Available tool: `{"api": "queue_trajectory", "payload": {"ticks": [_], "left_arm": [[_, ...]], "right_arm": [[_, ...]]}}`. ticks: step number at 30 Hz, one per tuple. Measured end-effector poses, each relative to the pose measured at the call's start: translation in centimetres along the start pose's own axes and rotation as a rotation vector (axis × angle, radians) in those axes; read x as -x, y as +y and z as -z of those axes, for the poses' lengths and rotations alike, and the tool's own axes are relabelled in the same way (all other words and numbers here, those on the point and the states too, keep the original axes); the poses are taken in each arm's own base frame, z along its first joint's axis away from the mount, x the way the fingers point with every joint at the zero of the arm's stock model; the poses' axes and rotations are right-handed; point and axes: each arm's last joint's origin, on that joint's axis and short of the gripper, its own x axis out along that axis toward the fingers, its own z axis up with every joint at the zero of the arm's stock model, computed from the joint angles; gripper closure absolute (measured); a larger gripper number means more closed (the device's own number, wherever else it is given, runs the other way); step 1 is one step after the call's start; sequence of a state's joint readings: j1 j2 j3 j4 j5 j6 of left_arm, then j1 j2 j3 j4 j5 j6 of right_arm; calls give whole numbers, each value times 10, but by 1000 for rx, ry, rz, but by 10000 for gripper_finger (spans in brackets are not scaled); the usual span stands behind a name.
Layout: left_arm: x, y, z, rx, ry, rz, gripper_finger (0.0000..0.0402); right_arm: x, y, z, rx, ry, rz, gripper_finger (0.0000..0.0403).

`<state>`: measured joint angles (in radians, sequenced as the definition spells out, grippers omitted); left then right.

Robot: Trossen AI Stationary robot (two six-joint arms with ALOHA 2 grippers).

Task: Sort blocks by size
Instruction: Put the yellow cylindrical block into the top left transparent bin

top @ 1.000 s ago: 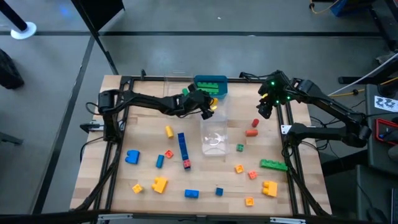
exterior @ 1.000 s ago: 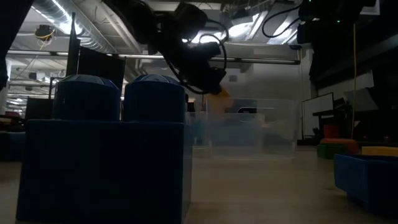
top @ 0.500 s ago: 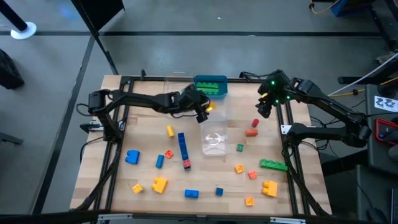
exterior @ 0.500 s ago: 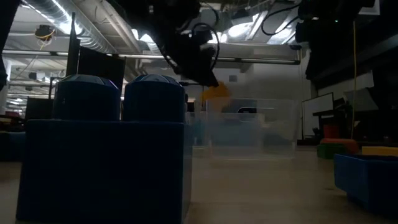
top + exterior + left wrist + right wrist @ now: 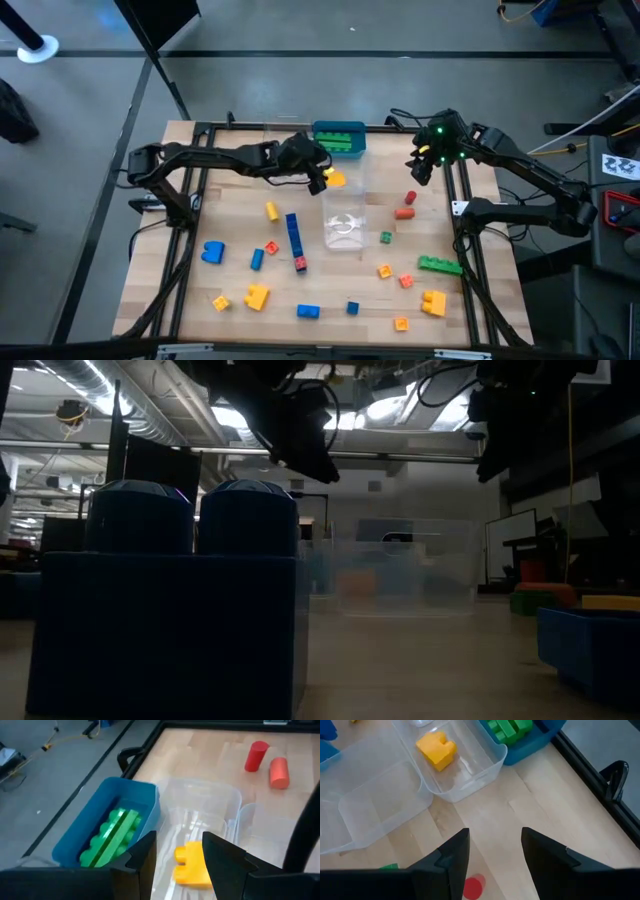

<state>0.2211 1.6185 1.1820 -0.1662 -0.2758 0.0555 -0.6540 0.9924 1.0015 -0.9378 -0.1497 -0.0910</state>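
My left gripper [image 5: 323,182] hangs open above the far clear tub [image 5: 347,172], with nothing between its fingers [image 5: 142,860]. A yellow block [image 5: 192,866] lies flat on that tub's bottom, also seen in the right wrist view [image 5: 436,750]. Green blocks [image 5: 112,837] lie in the teal-blue tray [image 5: 340,132] beside the tub. My right gripper [image 5: 418,176] waits open in the air near the far right edge, above bare wood [image 5: 495,820]. Below it a red cylinder [image 5: 410,198] stands on end and an orange-red one [image 5: 404,213] lies on the table.
A second clear tub [image 5: 345,228] stands nearer the middle. Loose blocks lie over the near half: a long blue bar [image 5: 294,235], a blue block [image 5: 213,252], yellow ones [image 5: 257,296] [image 5: 433,303], a green bar [image 5: 440,265]. A big blue block [image 5: 170,610] fills the low view's left.
My left gripper has risen and still hangs above the far clear tub. The yellow block, which hung at its fingertips, has fallen into that tub and now lies on its bottom. My right arm has shifted slightly.
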Motion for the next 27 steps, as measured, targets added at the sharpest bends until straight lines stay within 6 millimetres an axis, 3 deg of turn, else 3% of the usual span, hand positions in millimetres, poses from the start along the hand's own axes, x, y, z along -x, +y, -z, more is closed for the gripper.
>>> {"api": "queue_trajectory", "payload": {"ticks": [8,14,17,24,27], "left_arm": [[54,-3,16,134,254,25,259],[91,-10,34,96,471,31,259],[97,-14,40,284,533,-24,259],[103,-24,48,908,597,-239,259],[105,-30,53,1012,635,-274,259]], "right_arm": [[0,0,0,0,1,0,221],[0,0,0,0,1,0,221],[0,0,0,0,0,0,221],[0,0,0,0,2,0,221],[0,0,1,-1,6,0,221]]}}
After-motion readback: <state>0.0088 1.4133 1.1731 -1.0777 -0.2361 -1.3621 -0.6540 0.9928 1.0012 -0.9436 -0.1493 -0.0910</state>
